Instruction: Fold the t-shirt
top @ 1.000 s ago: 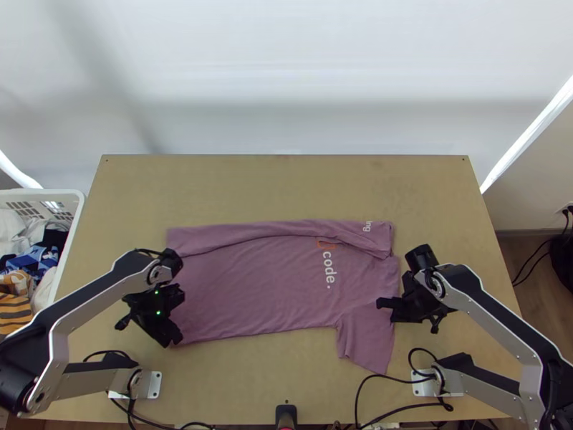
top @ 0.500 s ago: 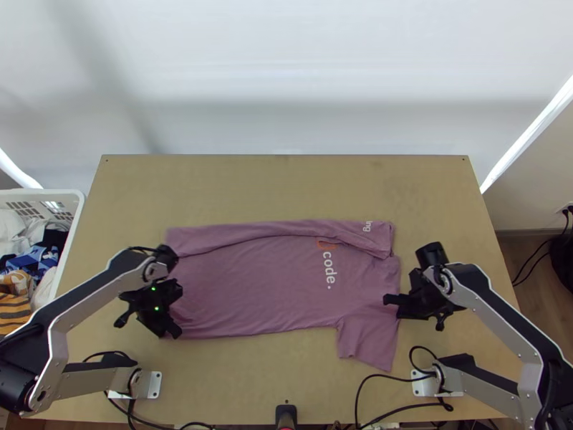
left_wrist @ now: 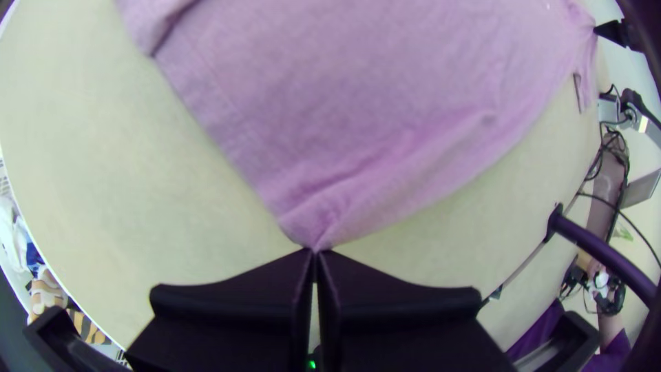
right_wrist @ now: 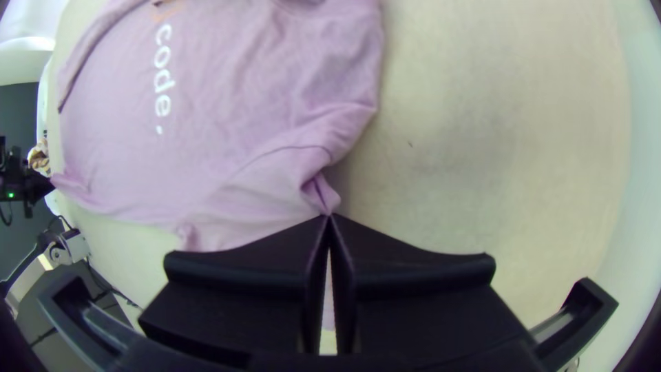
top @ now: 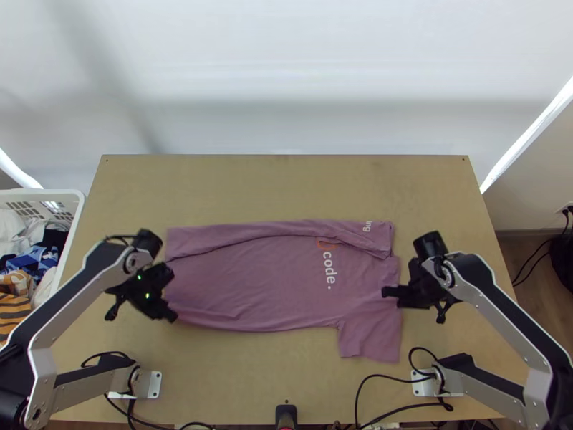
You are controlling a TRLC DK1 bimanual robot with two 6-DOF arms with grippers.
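The t-shirt (top: 265,287) lies in the middle of the counter (top: 286,186), mostly spread, with its far side turned inward as a long strip (top: 251,231). The near sleeve (top: 369,340) points to the near edge of the counter, so I judge that the first side fold is made and the second one is the step in hand.

The left claw (left_wrist: 315,251) is closed, and its tips pinch the near corner of the bottom hem. The right claw (right_wrist: 329,216) is closed also, and it has a small gathered piece of the near sleeve, close to the shoulder seam. This choice of places looks reasonable: one grip at each end of the near side lets both arms carry this side together, over the strip, and the line between them can remain straight. The next move probably asks for an equal lift toward the far side. Each grip takes only little cloth, so a corner could slip out, and the loose sleeve could drag or fold badly under.

Outside the counter, at its left end, is a white basket (top: 43,192). It holds other clothes in a loose heap: a blue patterned piece (top: 36,258), a yellow and dark striped one (top: 13,312) and some pale cloth (top: 21,226).
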